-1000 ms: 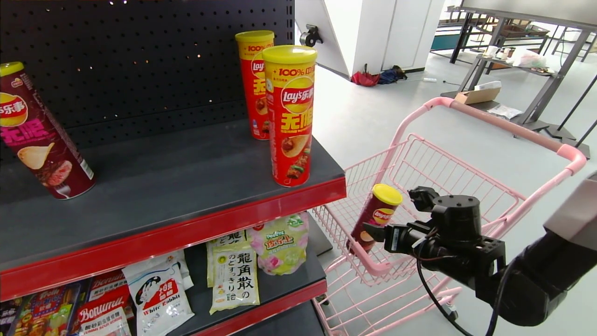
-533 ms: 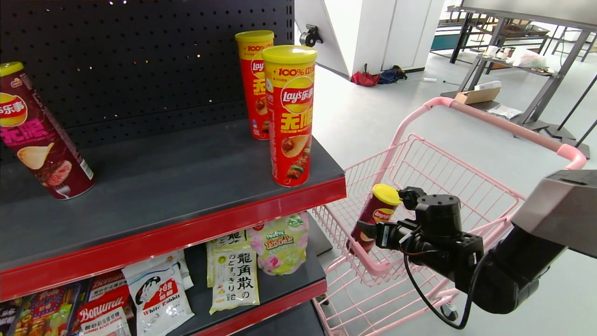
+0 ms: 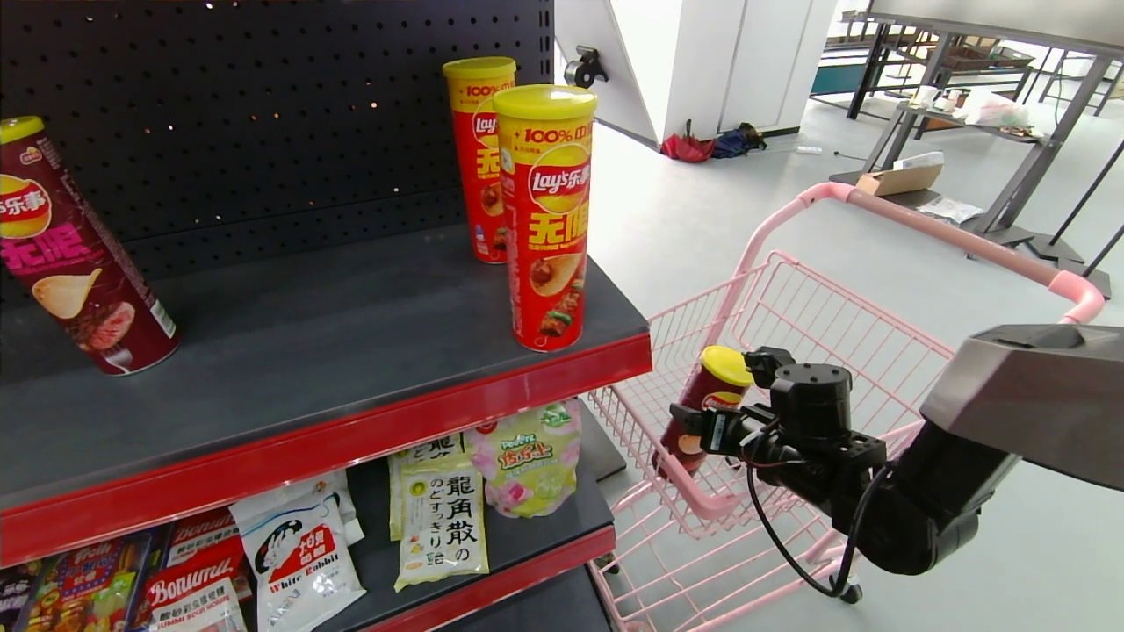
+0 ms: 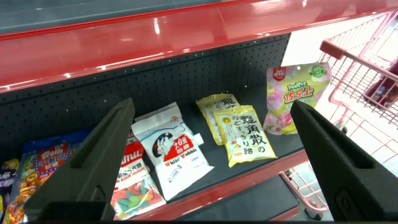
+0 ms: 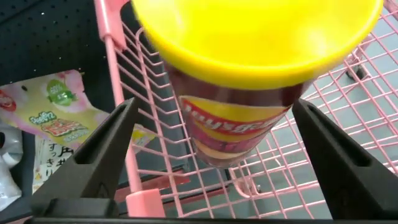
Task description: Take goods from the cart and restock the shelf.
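Checking the right hand [image 5: 211, 118]: wide open, one finger on each side of the maroon chips can [image 3: 718, 379], not touching it as far as I can see. That can stands in the pink cart [image 3: 913, 224], in the corner nearest the shelf [image 3: 307, 333]. Two red chips cans [image 3: 546, 219] are upright at the shelf's right end. Left hand [image 4: 211, 109] is wide open too, empty, facing snack bags [image 4: 174, 155] on the lower shelf.
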You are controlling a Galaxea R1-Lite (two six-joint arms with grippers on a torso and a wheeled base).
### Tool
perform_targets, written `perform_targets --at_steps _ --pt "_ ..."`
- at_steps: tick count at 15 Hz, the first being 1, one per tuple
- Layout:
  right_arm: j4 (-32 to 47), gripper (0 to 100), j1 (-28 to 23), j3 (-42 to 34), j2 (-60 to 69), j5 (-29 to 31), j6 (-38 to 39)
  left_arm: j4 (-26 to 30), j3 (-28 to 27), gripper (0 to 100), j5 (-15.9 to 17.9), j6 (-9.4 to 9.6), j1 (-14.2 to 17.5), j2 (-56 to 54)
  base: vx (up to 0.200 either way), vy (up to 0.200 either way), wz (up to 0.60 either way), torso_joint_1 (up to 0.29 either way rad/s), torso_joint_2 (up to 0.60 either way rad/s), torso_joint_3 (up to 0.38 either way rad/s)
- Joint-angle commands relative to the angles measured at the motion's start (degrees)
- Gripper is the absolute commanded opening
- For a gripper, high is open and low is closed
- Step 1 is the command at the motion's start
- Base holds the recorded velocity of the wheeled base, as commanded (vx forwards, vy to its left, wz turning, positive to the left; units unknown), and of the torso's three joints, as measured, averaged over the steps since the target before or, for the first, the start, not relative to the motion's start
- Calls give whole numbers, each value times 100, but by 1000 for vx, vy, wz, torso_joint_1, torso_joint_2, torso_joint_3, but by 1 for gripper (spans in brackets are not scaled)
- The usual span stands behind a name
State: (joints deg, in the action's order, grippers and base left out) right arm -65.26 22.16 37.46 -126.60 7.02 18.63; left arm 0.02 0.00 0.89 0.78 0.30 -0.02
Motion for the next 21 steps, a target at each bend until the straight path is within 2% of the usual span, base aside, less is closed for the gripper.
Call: perform_targets --at_steps 1,5,6,13,14,16,17,19,21 --pt "-5 100 -54 121 -146 1 1 -2 0 100 -1 1 5 2 0 0 0 0 0 0" --pt "-5 100 -45 341 -304 54 9 -2 0 100 -1 19 5 2 0 0 0 0 0 0" --pt "-5 0 -45 437 -339 106 18 -2 0 100 -1 19 5 2 0 0 0 0 0 0" --pt "-93 0 -45 367 -480 168 45 -2 0 100 -1 27 5 2 0 0 0 0 0 0" --pt "-558 0 -142 288 -392 238 -79 -2 0 100 -1 27 5 2 0 0 0 0 0 0" --pt "-541 0 -423 314 162 203 -650 -2 0 100 -1 27 5 2 0 0 0 0 0 0" --pt "-383 0 -599 393 522 186 -887 -2 0 100 -1 27 5 2 0 0 0 0 0 0" --pt "452 0 -880 719 1410 150 -1124 -2 0 100 -1 27 5 2 0 0 0 0 0 0" --pt "1973 0 -1056 1123 2605 159 -1124 -2 0 100 8 19 5 2 0 0 0 0 0 0"
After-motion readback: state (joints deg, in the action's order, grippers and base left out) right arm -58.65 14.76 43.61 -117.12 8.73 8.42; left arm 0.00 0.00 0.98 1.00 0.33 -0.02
